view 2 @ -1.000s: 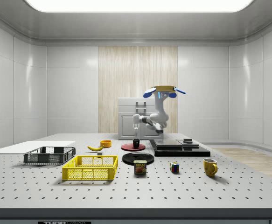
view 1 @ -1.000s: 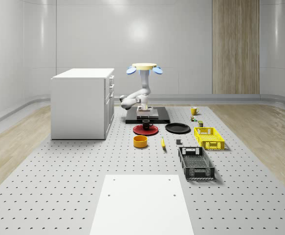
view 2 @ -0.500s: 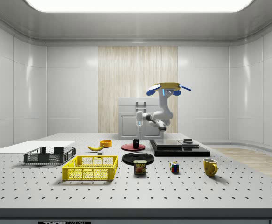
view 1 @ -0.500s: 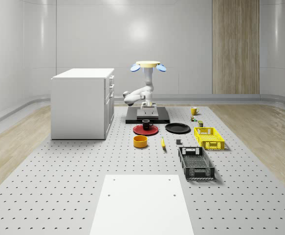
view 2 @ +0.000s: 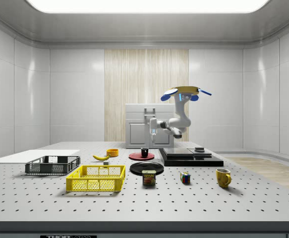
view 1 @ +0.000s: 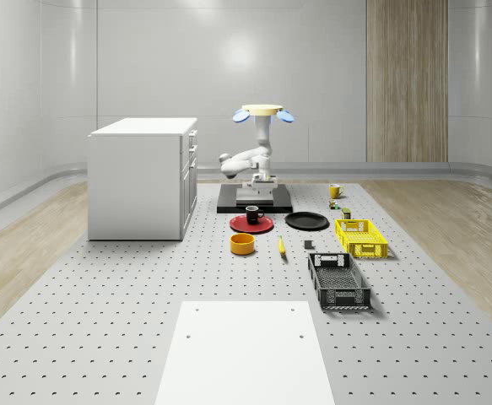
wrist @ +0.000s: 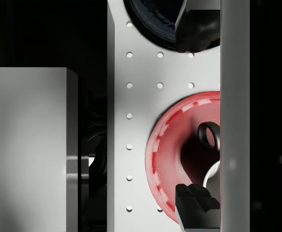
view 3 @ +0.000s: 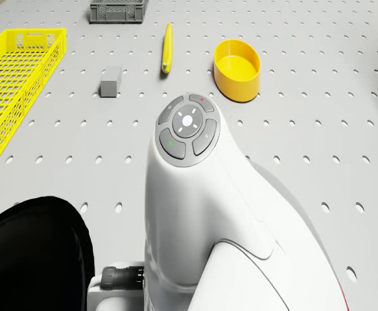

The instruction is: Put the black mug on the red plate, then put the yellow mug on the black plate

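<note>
Pale walls ring the perforated table [view 1: 102,337]. We see the black mug [view 1: 252,214] on the red plate [view 1: 239,224], the yellow mug [view 2: 223,177] well apart from the black plate [view 1: 306,221]. Our drone [view 1: 262,112] hovers over the dark platform [view 1: 229,207]; gripper [wrist: 197,111] spread wide, empty.
</note>
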### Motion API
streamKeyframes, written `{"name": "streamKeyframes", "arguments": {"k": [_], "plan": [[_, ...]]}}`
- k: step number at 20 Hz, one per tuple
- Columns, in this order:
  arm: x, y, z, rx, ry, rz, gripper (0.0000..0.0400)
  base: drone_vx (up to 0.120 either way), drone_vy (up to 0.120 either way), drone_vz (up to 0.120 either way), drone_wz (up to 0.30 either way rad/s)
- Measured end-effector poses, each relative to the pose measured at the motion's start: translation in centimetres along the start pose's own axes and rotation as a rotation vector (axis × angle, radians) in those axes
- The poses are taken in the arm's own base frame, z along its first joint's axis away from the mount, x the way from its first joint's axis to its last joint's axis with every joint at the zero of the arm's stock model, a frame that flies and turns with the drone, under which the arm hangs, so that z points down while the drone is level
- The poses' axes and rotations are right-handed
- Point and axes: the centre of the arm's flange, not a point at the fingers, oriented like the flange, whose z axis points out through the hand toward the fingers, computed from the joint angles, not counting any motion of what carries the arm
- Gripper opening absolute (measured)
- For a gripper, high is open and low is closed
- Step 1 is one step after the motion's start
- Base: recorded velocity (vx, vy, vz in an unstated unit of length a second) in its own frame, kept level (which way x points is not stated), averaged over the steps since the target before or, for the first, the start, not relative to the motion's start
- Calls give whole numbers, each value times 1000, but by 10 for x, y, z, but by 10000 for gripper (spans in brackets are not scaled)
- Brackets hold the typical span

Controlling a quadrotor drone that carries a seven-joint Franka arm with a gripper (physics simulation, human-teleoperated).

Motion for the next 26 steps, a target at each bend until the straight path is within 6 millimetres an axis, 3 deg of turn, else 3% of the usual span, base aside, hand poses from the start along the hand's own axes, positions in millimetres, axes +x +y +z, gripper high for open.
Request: {"name": "streamKeyframes", "arguments": {"k": [26], "plan": [[0,0,0,0,0,1,400,-120,120,0,0]]}}
